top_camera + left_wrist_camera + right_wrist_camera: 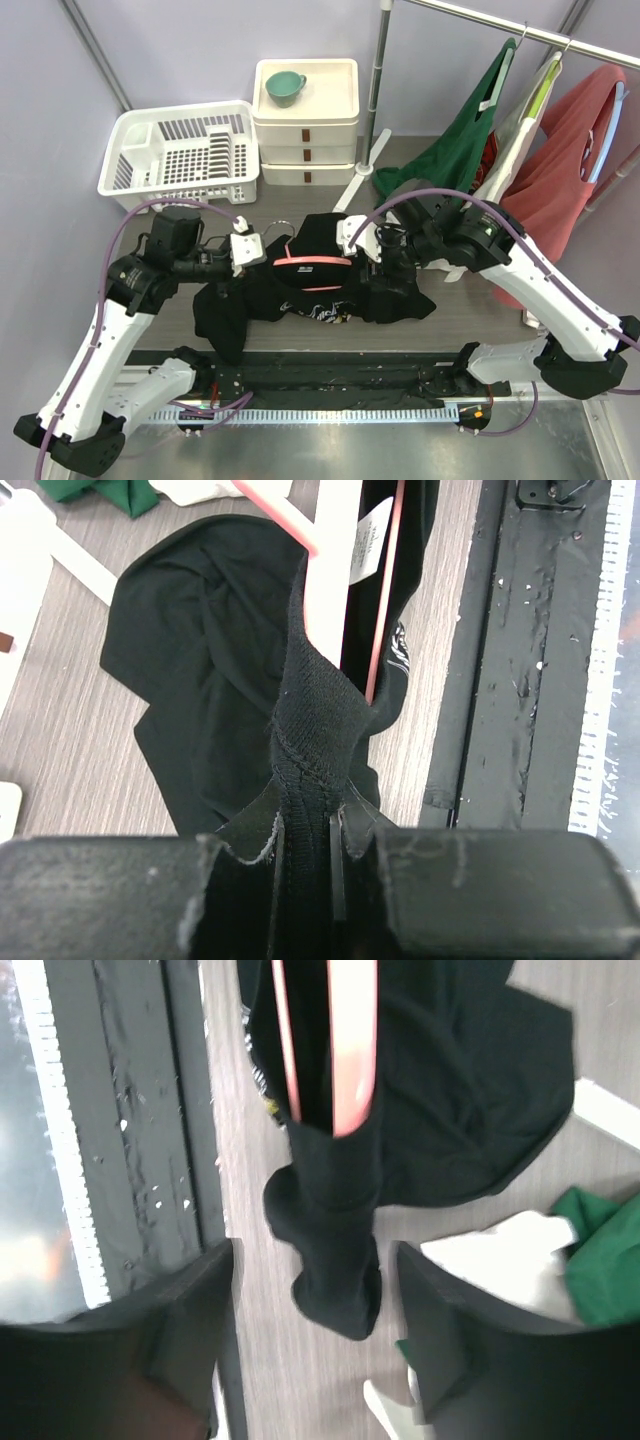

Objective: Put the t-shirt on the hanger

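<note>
Left wrist: left hand [305, 828] pinches t-shirt [200, 660] beside hanger [386, 590]; right hand [313, 1252] spread wide.

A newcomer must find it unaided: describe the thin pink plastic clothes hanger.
On the grey wood table between the two arms lies a bunched black fabric t-shirt. The thin pink plastic hanger is partly tucked into it. Unlike the hangers on the metal rail at upper right, it is pink and off the rail.
</note>
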Controlling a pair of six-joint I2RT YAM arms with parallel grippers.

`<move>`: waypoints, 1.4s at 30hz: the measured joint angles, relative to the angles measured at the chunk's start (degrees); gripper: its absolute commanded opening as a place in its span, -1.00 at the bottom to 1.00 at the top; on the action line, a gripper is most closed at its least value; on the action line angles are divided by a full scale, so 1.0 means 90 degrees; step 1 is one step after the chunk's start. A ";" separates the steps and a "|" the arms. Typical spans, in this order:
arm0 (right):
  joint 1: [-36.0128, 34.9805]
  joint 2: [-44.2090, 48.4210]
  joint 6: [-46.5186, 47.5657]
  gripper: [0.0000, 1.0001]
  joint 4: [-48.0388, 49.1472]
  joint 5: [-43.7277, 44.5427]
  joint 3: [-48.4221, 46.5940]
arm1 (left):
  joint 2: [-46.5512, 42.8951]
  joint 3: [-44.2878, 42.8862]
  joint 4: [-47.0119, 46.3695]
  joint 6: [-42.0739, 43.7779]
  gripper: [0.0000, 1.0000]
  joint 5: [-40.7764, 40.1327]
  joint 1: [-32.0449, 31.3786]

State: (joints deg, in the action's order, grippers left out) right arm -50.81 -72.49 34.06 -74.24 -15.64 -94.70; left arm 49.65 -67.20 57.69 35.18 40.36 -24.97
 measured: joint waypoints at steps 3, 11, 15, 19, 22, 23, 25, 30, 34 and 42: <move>0.0109 0.0010 0.0107 -0.18 -0.0044 -0.0078 0.0202 | 0.0012 -0.0002 0.0002 0.0000 -1.00 0.0049 0.0000; 0.0238 -0.0622 0.0345 -0.78 0.0058 -0.0376 0.0189 | 0.0046 -0.0007 0.0053 -0.0068 -1.00 0.0080 0.0049; 0.0277 -0.0843 0.0367 -0.73 -0.0138 -0.0459 -0.0090 | 0.0046 -0.0007 0.0068 -0.0153 -1.00 0.0039 0.0087; 0.0316 -0.1003 0.0359 -0.64 -0.0432 -0.0525 -0.0488 | 0.0058 -0.0015 -0.0007 -0.0245 -1.00 0.0046 0.0112; 0.0335 -0.1071 0.0342 -0.59 -0.0576 -0.0559 -0.0680 | 0.0102 -0.0044 -0.0073 -0.0311 -1.00 0.0068 0.0114; 0.0338 -0.1073 0.0342 -0.58 -0.0597 -0.0563 -0.0702 | 0.0121 -0.0056 -0.0095 -0.0345 -1.00 0.0080 0.0117; 0.0345 -0.1076 0.0325 -0.59 -0.0629 -0.0600 -0.0716 | 0.0148 -0.0080 -0.0102 -0.0379 -1.00 0.0097 0.0117; 0.0345 -0.1163 0.0248 -0.52 -0.0760 -0.0612 -0.0828 | 0.0238 -0.0107 -0.0102 -0.0423 -1.00 0.0136 0.0124; 0.0333 -0.1387 0.0187 -0.47 -0.0780 -0.0763 -0.1134 | 0.0311 -0.0131 -0.0153 -0.0503 -1.00 0.0192 0.0121; 0.0192 -0.1569 0.0100 -0.67 -0.0061 -0.1292 -0.1348 | 0.0495 -0.0138 -0.0381 -0.0556 -1.00 0.0464 0.0066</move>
State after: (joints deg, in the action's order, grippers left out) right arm -49.08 -86.61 34.96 -74.78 -27.27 -106.83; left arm 54.11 -68.45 54.26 30.17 44.53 -24.38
